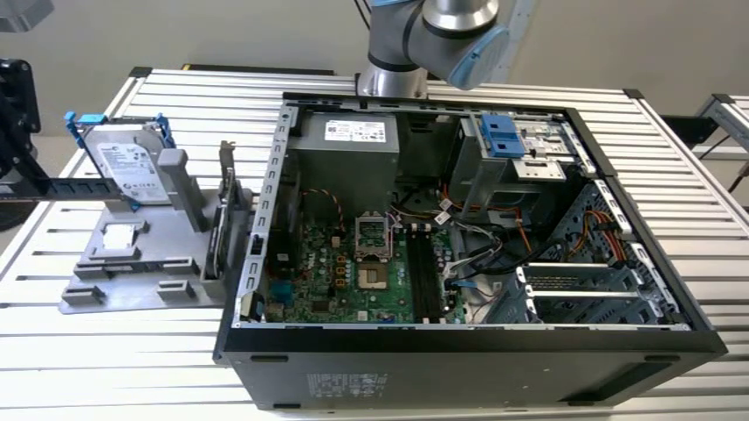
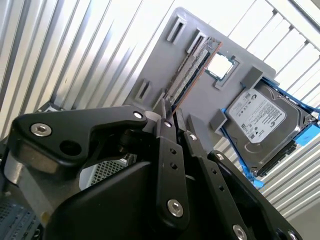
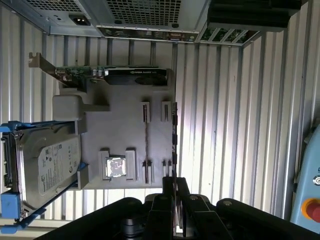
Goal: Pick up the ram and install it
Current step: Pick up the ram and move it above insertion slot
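Gripper (image 2: 169, 114) pinches narrow near the middle of the ram (image 2: 194, 72), probably to keep its long edge free. The stick juts over the grey holder tray (image 1: 129, 263), near the hard drive (image 1: 126, 167), with the open computer case (image 1: 468, 338) beyond.

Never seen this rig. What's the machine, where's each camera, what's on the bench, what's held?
It is one robot arm beside an opened black desktop computer case on a slatted metal table. The exterior view comes from a camera off the arm; both wrist views ride on the arm and look past its black hand. A grey holder carries a silver-labelled hard drive in a blue frame and a card with a metal bracket. The hand appears closed near the middle of the long, thin, dark ram stick, by the holder's edge.
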Motion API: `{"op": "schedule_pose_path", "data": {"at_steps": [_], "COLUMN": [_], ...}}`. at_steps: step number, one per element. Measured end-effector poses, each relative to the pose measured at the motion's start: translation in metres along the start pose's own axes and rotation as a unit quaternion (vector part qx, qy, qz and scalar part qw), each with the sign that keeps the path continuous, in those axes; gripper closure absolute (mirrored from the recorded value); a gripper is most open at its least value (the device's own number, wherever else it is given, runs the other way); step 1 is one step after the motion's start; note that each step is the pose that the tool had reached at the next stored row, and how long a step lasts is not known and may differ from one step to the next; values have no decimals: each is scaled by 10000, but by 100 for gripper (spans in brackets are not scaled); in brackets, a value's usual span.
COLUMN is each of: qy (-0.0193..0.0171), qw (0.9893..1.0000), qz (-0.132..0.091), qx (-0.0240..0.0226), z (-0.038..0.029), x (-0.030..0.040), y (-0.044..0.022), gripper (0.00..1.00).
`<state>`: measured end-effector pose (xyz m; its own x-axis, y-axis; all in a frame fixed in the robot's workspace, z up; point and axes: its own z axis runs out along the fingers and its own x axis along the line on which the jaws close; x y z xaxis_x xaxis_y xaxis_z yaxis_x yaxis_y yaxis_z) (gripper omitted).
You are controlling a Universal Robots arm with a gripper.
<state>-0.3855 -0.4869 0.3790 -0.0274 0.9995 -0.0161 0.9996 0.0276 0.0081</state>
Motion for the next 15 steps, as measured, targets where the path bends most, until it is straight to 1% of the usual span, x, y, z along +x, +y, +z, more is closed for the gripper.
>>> {"op": "schedule_pose_path", "data": {"at_steps": [7, 15], "qy": [-1, -1], "qw": [10000, 10000], "qz": [0, 0], "qx": [1, 0], "z": [-2, -1], "x": [0, 2], "y": [3, 70], "gripper": [100, 100]}}
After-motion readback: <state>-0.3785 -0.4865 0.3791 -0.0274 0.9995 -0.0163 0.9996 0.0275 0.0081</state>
